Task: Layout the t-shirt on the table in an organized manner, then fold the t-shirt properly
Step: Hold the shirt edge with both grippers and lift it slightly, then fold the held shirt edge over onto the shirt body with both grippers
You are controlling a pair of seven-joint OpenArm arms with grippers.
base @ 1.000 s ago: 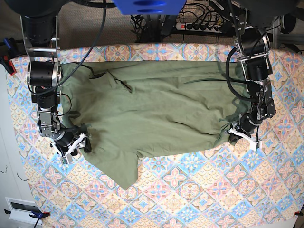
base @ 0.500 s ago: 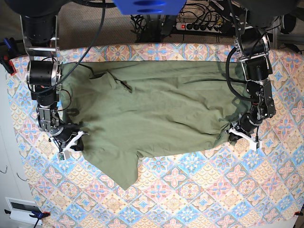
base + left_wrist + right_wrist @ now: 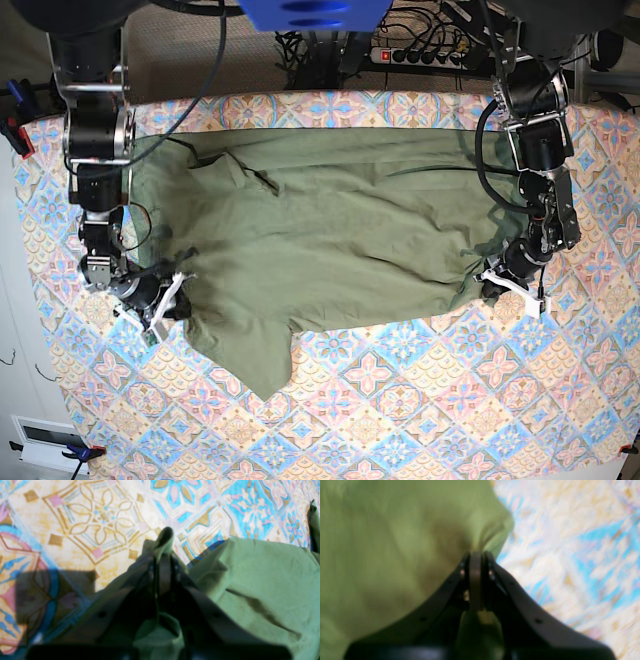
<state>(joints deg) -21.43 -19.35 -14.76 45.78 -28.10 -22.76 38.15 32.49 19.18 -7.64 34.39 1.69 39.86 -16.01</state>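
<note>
Lying spread across the upper half of the table [image 3: 400,400], collar end toward nine o'clock and hem toward three o'clock in the base view: the olive-green t-shirt [image 3: 330,240], still rumpled, one sleeve [image 3: 255,355] trailing toward six o'clock. Being pinned at opposite ends, most likely so the cloth can be drawn taut and flattened before any folding.

Pinching a small peak of green fabric at the hem corner: the left gripper [image 3: 505,282], at three o'clock in the base view, jaws pressed together, with a tuft poking out past the tips in its wrist view [image 3: 163,538]. Sitting low, just above the patterned cloth.

Clamping on the shirt's edge near the shoulder: the right gripper [image 3: 165,300], at eight o'clock in the base view, jaws closed tight, with fabric gathering into the tips in its wrist view [image 3: 475,555]. Looking blurred there, so not telling how deep the bite goes.
</note>
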